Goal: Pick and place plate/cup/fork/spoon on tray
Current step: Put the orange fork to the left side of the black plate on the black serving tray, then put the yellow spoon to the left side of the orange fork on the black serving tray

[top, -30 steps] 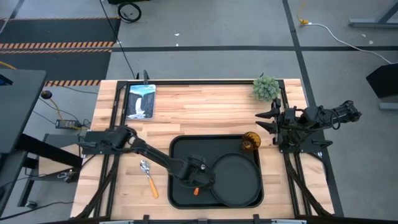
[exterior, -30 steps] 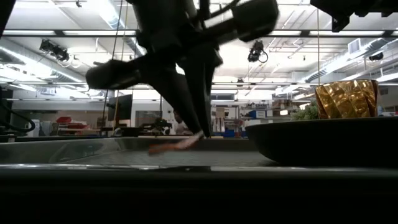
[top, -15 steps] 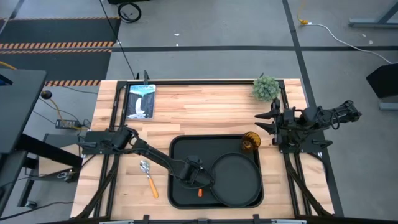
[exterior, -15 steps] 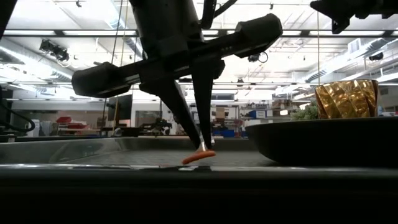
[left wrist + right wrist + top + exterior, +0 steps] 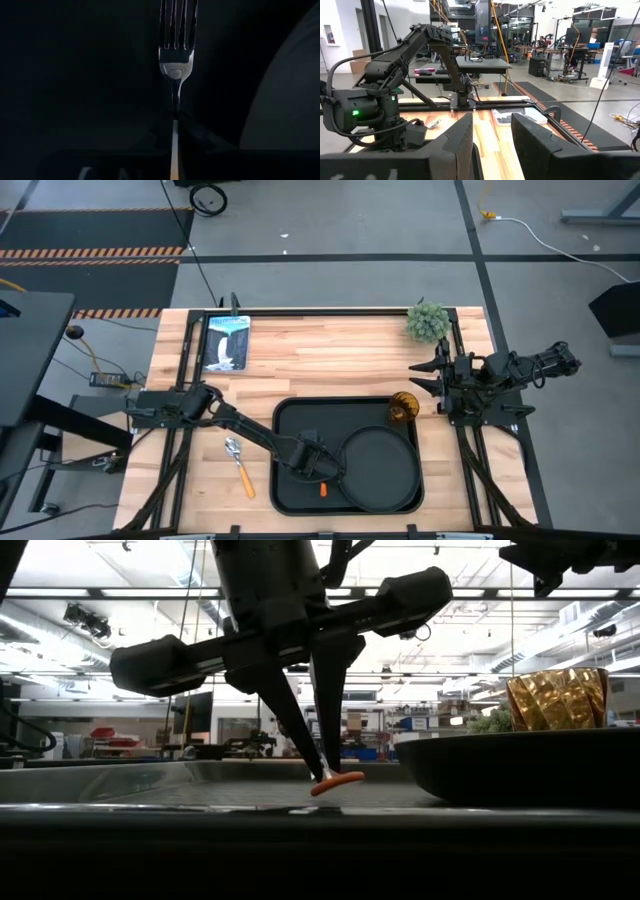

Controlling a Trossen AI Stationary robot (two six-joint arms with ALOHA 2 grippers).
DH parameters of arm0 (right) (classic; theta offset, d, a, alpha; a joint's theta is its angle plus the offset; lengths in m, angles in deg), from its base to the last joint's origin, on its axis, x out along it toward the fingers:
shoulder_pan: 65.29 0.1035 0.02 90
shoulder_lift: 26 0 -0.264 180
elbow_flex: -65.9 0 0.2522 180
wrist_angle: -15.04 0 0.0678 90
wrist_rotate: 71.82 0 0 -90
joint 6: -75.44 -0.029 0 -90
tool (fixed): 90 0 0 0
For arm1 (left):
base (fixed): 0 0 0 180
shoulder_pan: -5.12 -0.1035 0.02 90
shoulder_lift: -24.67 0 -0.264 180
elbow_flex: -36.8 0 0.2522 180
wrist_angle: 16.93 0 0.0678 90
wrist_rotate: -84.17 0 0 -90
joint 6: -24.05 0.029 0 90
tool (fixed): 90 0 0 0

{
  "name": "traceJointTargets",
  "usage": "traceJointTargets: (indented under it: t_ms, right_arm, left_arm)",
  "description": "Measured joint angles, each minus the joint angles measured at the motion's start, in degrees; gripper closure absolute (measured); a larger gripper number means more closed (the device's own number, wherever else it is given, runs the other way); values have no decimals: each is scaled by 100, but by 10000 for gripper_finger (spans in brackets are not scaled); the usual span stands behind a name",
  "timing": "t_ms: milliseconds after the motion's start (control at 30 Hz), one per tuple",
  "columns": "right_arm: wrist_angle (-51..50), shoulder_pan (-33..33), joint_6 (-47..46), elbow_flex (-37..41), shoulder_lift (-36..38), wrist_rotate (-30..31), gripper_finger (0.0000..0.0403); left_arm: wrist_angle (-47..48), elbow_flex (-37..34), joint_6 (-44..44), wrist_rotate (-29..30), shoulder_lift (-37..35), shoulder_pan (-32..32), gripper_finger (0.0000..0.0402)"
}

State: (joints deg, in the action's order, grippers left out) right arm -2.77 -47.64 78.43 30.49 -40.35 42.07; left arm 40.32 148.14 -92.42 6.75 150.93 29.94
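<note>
The black tray (image 5: 285, 412) lies at the table's near middle. The round black plate (image 5: 380, 467) rests flat on the tray's right half. The amber cup (image 5: 404, 406) stands upright at the tray's far right corner, and also shows in the low view (image 5: 558, 698). The spoon (image 5: 238, 463) lies flat on the table left of the tray. My left gripper (image 5: 318, 476) is over the tray just left of the plate, shut on the fork (image 5: 178, 45). My right gripper (image 5: 424, 375) is open and empty at the table's right edge. My left gripper pinches the fork between its two fingertips (image 5: 318, 768), on the handle just behind the neck (image 5: 173, 131). The fingers point down from above. The fork lies about level, low over the tray floor, its orange handle end (image 5: 340, 781) sticking out. Whether it touches the tray I cannot tell.
A small green plant (image 5: 427, 322) and a blue-and-white booklet (image 5: 226, 342) sit along the table's far edge. Bare tray floor (image 5: 300, 420) lies left of the plate and far of the left gripper.
My left gripper has turned at the wrist and shifted slightly toward the table's left, staying shut on the fork. The fork has swung from a tilt to about level, low over the tray.
</note>
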Motion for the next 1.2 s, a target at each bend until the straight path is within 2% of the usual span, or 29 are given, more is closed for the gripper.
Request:
traceJointTargets:
  t_ms: [300, 400, 533, 700, 1000, 1200]
  right_arm:
    - [2, 0, -20, 0, 0, -1, 261]
    - [2, 0, -20, 0, 0, -1, 261]
    - [2, 0, -22, 0, 0, -1, 261]
    - [0, 0, -22, 0, 2, -4, 261]
    - [40, 0, -18, 2, 1, -5, 261]
    - [147, 0, 7, 2, 0, -12, 261]
  left_arm:
    - [98, 0, 244, 2, -2, 0, 318]
    - [99, 0, 633, -17, -6, 0, 303]
    - [388, -8, 985, -350, -196, 17, 298]
    - [1147, -7, 998, -383, -607, 226, 309]
    - [2432, -22, -202, -545, -949, 1022, 361]
    - [2307, -688, -1259, -563, -1258, 1580, 390]
